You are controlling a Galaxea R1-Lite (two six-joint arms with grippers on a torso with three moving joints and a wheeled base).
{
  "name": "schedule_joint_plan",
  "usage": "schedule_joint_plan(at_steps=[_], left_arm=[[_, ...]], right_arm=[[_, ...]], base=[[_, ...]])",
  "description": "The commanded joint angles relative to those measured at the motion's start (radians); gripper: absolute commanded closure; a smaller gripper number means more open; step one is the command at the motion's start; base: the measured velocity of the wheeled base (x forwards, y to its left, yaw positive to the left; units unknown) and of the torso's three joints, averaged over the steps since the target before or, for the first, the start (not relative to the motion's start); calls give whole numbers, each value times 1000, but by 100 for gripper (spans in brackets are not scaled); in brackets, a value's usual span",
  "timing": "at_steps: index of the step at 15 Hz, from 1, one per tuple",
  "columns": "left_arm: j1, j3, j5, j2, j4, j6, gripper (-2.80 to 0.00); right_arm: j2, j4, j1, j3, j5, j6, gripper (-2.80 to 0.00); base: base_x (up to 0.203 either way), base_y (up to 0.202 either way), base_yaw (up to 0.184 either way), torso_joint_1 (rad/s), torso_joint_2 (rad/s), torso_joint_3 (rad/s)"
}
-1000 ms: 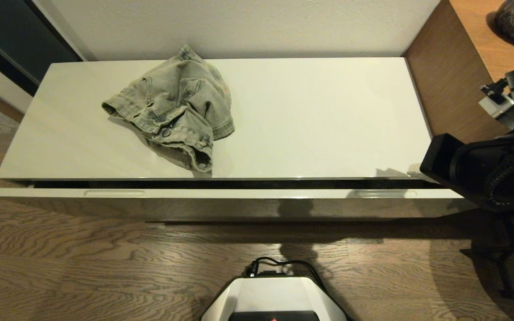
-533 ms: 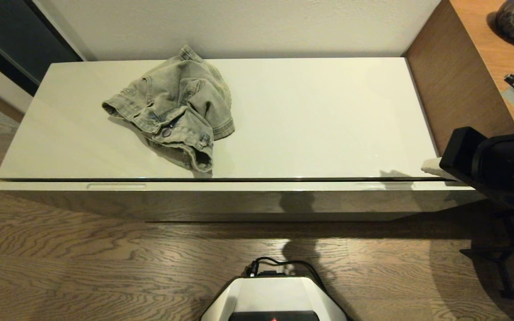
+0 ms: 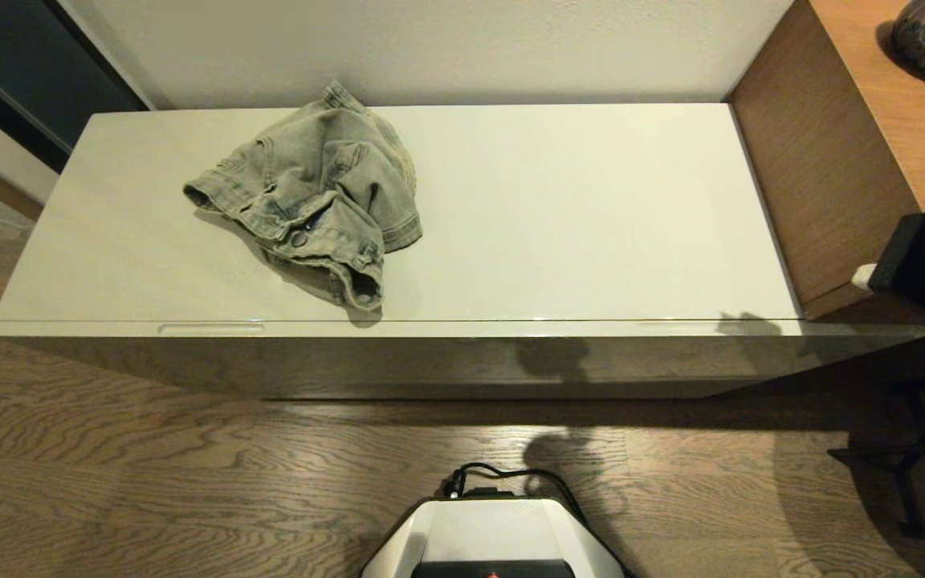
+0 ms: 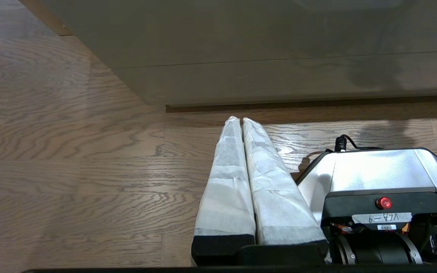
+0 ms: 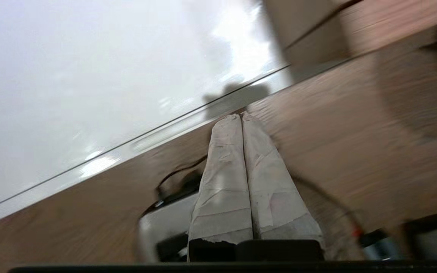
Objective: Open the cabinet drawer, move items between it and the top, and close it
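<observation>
Lying atop cabinet: one denim garment (image 3: 310, 197)

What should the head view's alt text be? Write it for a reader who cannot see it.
A crumpled grey-green denim garment lies on the left part of the low cabinet's glossy cream top, with the drawer below shut flush. The right gripper shows at the right edge, beside a brown wooden desk.

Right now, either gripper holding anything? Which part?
Nothing is held. The left gripper and right gripper are both shut on nothing. The faded grey-green denim garment lies untouched on the glossy cream-white cabinet top.
</observation>
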Motion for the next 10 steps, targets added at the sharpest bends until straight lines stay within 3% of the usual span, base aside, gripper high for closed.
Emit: schedule_joint_plan(at_steps=[1,5,8,10], left_arm=[[1,0,0,2,1,0,0],[1,0,0,2,1,0,0],[1,0,0,2,0,0,0],[1,0,0,2,1,0,0]], right_arm=[[-120,33,-67,21,-26,-44,0],[-335,183,-165,30,-82,-177,0],[-624,363,-222,48,-116,-311,0],[-759,485,-373,70,-61,-386,0]], base=[[0,0,0,0,0,0],[0,0,0,0,0,0],[0,0,0,0,0,0],[0,0,0,0,0,0]])
